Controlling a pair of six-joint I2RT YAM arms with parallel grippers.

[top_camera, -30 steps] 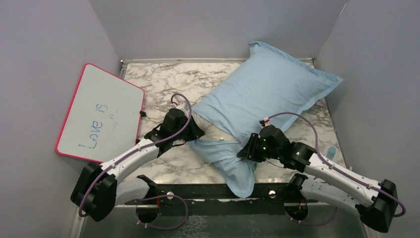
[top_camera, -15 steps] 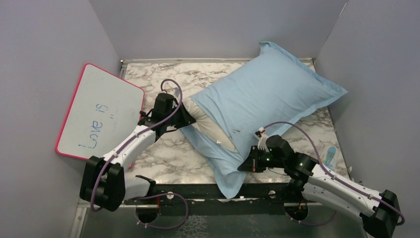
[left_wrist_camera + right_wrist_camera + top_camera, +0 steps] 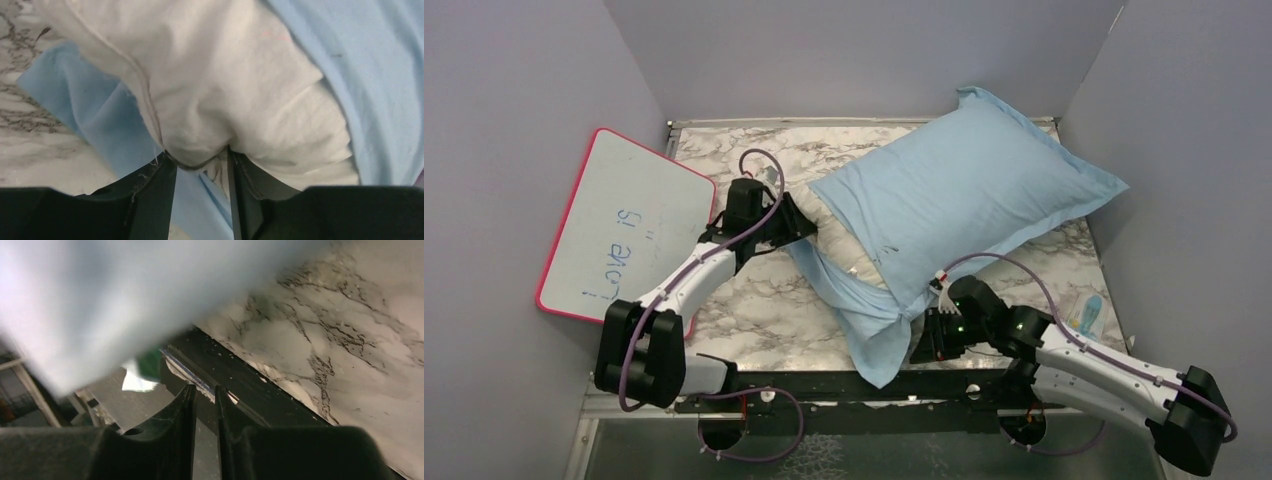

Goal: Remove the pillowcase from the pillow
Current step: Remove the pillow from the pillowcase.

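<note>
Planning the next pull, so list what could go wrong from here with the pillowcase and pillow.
1. The right fingers are slightly apart with nothing between them; the pillowcase lies beside them, so a pull may come away empty.
2. The left fingers straddle the pillow's bare corner with blue fabric directly beneath; closing could pinch both layers.
3. The pillowcase's loose end hangs past the table's near edge and could snag there.
</note>
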